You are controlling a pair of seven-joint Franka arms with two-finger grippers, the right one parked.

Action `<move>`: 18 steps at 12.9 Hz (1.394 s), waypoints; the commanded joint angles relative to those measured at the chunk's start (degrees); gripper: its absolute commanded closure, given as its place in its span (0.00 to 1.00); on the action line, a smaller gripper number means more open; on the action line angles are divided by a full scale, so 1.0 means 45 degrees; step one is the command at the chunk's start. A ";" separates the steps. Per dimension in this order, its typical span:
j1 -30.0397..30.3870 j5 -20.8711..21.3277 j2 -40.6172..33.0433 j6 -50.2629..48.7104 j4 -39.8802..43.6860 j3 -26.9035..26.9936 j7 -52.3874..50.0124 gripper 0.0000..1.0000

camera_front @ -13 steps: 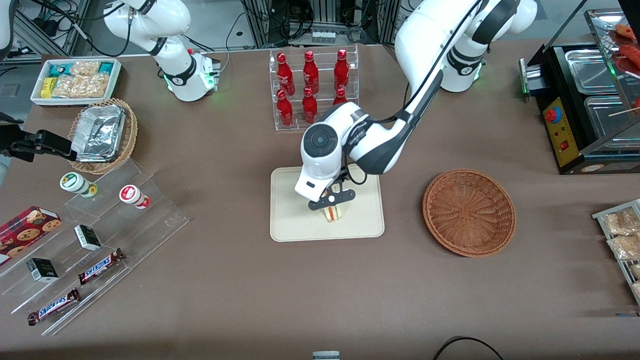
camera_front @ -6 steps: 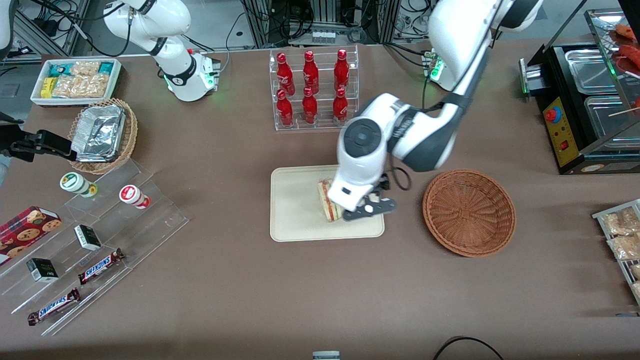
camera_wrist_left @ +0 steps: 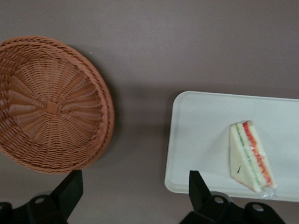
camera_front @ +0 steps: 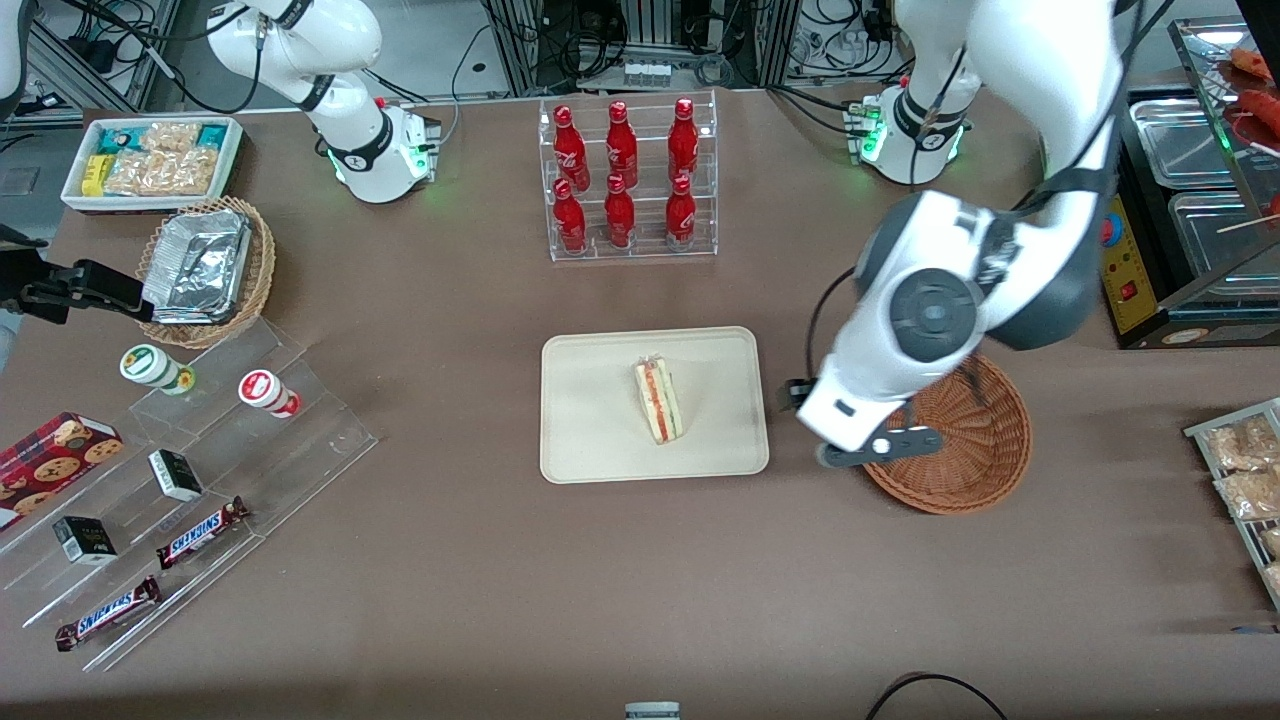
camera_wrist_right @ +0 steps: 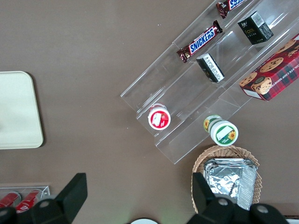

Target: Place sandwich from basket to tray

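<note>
Sandwich (camera_front: 659, 401) rests on its edge on the tray (camera_front: 590, 440), soft, light and slippery in its wrap; should you regrip, pinch gently across the bread faces. Your gripper (camera_wrist_left: 135, 196) hangs wide, holding nothing, above the basket (camera_front: 975, 470) rim.

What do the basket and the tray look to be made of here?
The basket looks like woven wicker, reddish-brown, with a radiating weave. The tray seems smooth matte cream plastic with rounded corners; the sandwich lies on it. The hand hangs open over the basket's rim.
</note>
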 commanded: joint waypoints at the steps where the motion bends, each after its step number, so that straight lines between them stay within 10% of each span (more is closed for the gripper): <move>1: 0.1041 -0.0585 -0.1682 -0.0070 -0.1732 -0.0097 0.1584 0.00; 18: 0.4993 -0.0392 -0.4850 -0.3391 -0.1502 -0.0821 0.7078 0.00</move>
